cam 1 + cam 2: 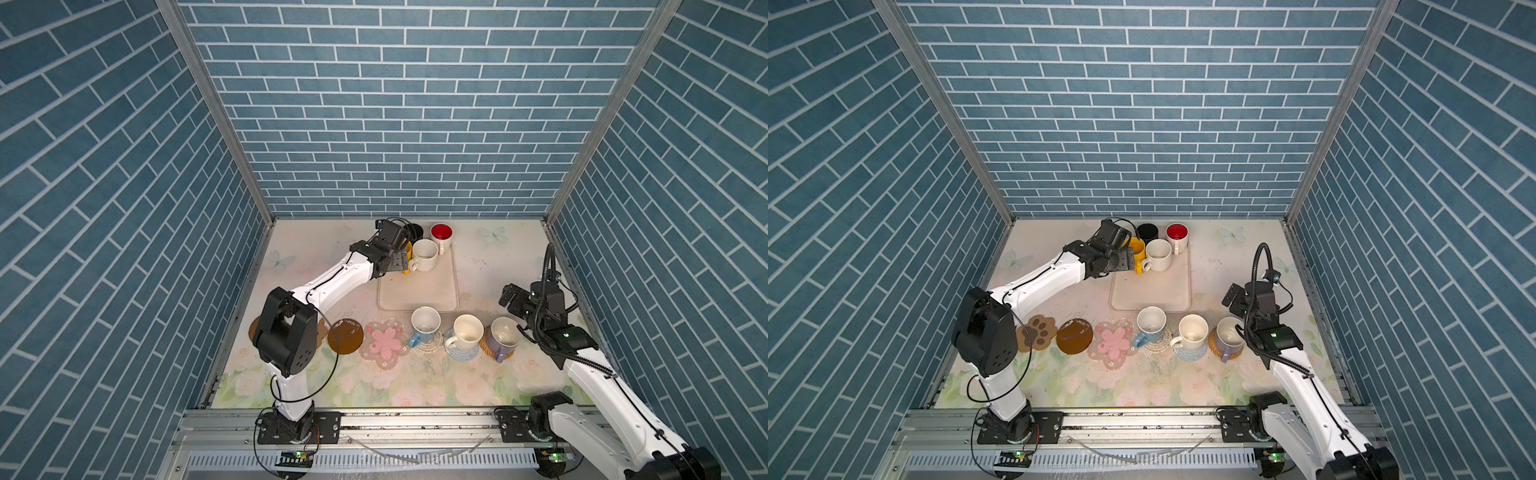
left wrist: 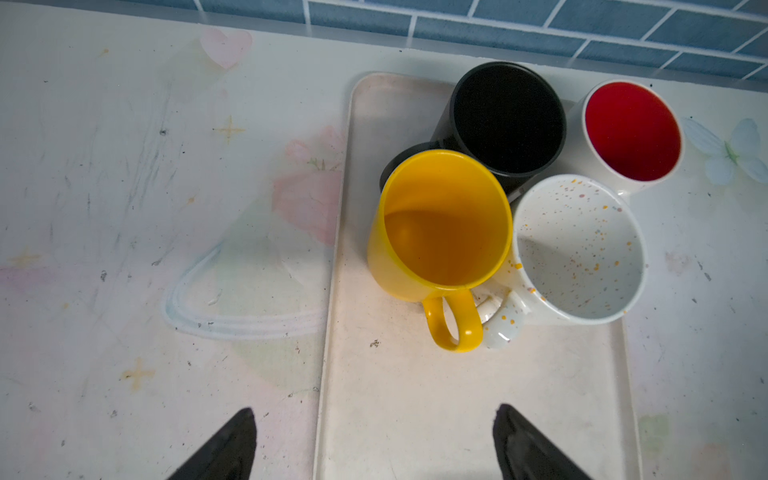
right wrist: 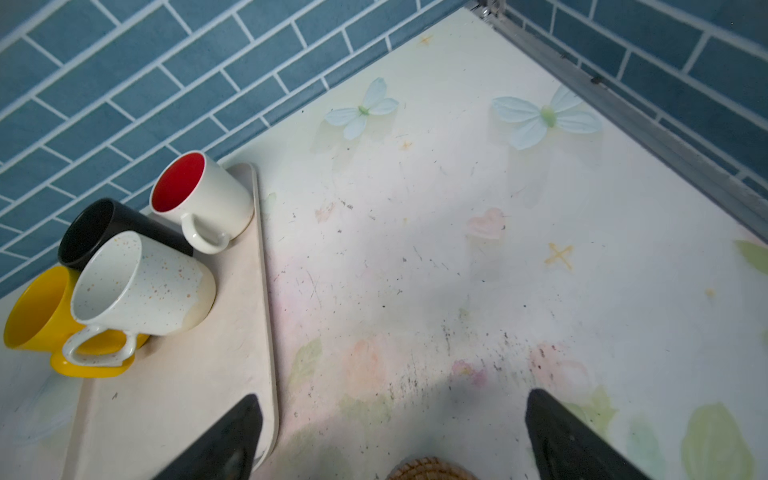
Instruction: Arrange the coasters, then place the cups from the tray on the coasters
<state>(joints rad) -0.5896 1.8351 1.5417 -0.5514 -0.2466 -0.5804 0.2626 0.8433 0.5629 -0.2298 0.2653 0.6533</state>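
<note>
- On the tray (image 2: 457,395), far-left: yellow mug (image 2: 444,224) sits just beyond your left gripper (image 2: 374,415), handle toward it.
- Its jaws spread, empty; right gripper (image 3: 390,399) likewise.

We see a scuffed floral tabletop (image 1: 498,257), beige tray (image 1: 415,293) toward its far edge, nearer us paw coaster (image 1: 1038,332), brown disc (image 1: 345,336), pink flower (image 1: 384,344), white round (image 1: 432,344), blue round (image 1: 462,354), tan round (image 1: 485,345).

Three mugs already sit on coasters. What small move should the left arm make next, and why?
Probably ease the left gripper forward to the yellow mug and close on its rim. The jaws stand open and empty, that mug is nearest of four on the tray, and the flower coaster lies bare.
</note>
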